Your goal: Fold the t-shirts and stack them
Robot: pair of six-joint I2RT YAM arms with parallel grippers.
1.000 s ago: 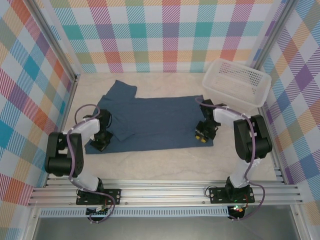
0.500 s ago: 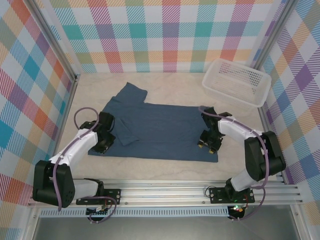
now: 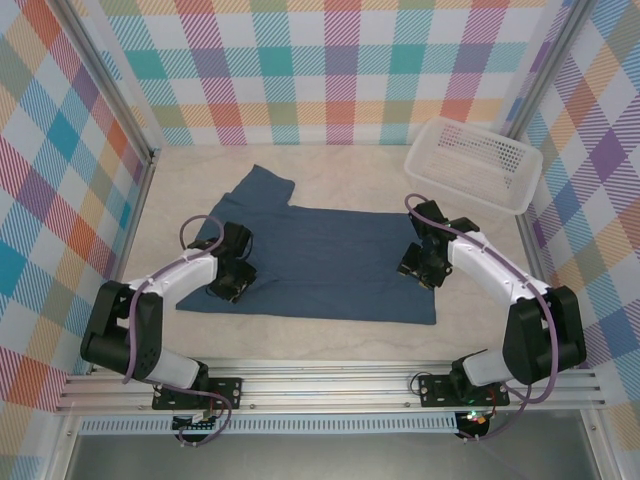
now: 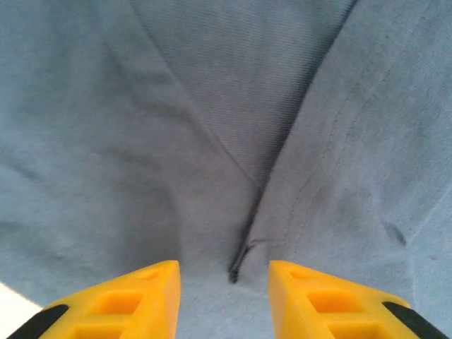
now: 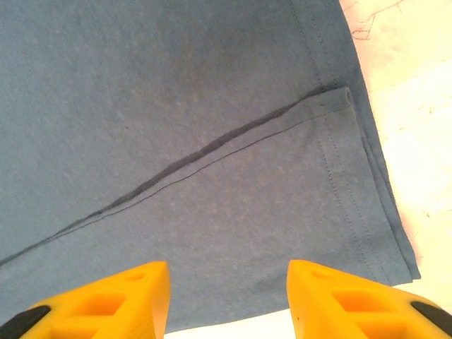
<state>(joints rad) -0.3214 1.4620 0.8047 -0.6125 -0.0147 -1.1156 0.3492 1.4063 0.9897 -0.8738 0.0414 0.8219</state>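
The dark slate-blue t-shirt (image 3: 325,255) lies flat on the table, one sleeve (image 3: 262,187) pointing to the back. My left gripper (image 3: 232,280) hovers over its left part, open; in the left wrist view its yellow fingers (image 4: 120,304) straddle a folded edge of the t-shirt (image 4: 212,106) without holding it. My right gripper (image 3: 420,265) is over the shirt's right end, open. In the right wrist view the gripper (image 5: 227,289) hangs above the hem of the t-shirt (image 5: 176,106), nothing between its fingers.
A white perforated basket (image 3: 462,192) stands at the back right, close behind the right arm. Checked walls enclose the table on three sides. Bare table (image 3: 330,340) runs between the shirt and the arm bases, and pale table (image 5: 413,92) shows beside the hem.
Both grippers opened and let go of the shirt, which now lies flatter and nearer the front. The left gripper shifted right over the cloth; the right gripper rose.
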